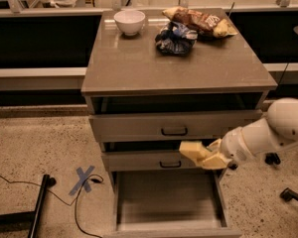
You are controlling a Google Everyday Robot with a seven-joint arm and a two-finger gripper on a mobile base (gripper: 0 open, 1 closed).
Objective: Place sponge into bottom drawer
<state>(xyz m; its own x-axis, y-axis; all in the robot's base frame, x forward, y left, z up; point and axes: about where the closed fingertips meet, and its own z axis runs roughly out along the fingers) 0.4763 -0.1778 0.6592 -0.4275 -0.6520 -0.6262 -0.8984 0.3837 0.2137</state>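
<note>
My gripper (202, 156) comes in from the right on a white arm (268, 133). It is shut on the sponge (190, 150), a pale yellow pad held in front of the middle drawer (139, 160), just above the right part of the bottom drawer (164, 200). The bottom drawer is pulled out, and its flat grey inside holds nothing. The sponge's green top does not show.
The top drawer (174, 127) is ajar. On the cabinet top (139, 63) stand a white bowl (129, 21), a blue bag (176, 37) and a chip bag (198, 20). On the floor are a blue tape cross (84, 179), a cable, a black stand leg (37, 209) and chair casters (290, 195).
</note>
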